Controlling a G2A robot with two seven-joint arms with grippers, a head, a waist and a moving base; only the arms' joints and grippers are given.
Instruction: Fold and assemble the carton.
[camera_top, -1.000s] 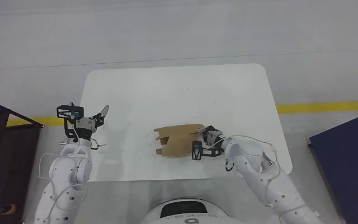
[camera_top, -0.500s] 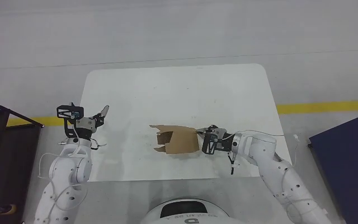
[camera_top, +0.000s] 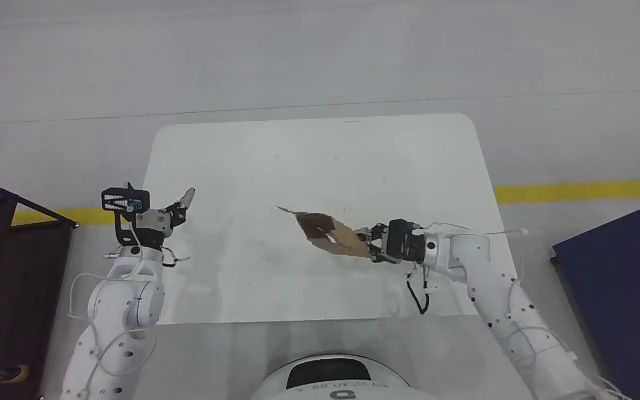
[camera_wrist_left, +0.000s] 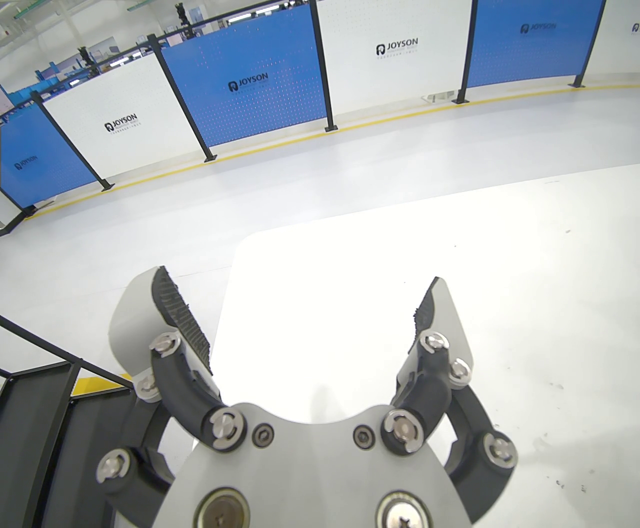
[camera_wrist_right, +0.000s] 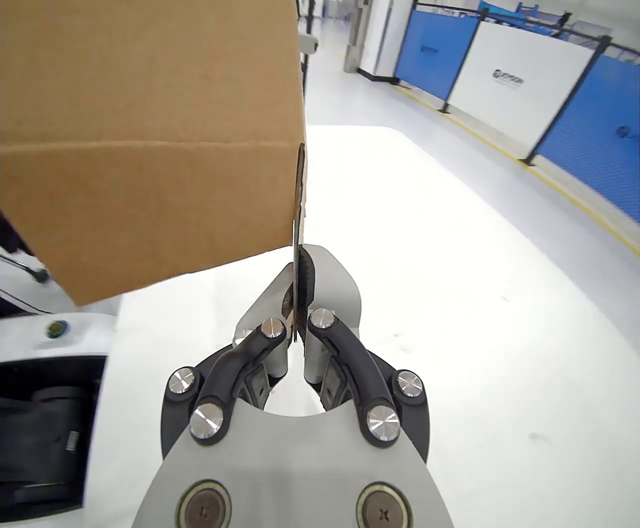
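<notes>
At the tips of the right gripper (camera_wrist_right: 299, 280): jaws pinched almost shut on one thin cardboard edge of the carton (camera_top: 328, 232), nothing else in them. The rest of the carton sticks out ahead of the fingertips and off to one side of them, tilted, with a plain panel and a crease line facing back toward the wrist. From above it reads as a half-opened sleeve with a loose flap pointing away from the gripper. Can't tell whether its far corner touches the table (camera_top: 300, 160) or it's fully off; looks lifted to me.

Other side, left gripper (camera_wrist_left: 300, 305): jaws spread wide, holding nothing, bare table ahead of it. The carton is well apart from it, over by the other arm.

My read on the step: early. The carton is held up by one wall for squaring or reorienting. No flaps folded in, no closed end that I can see. So this is open-the-sleeve, not closing.

What the next move needs, I'd say:
- A second contact. One pinch on a single wall won't hold the sleeve square. Either the open gripper comes across and takes the opposite wall, or the carton goes down on the table as a brace.
- A pinch close to a crease, else the panel bends instead of the box opening.
- Room for the flap on the far side, which could snag on the table at set-down.
</notes>
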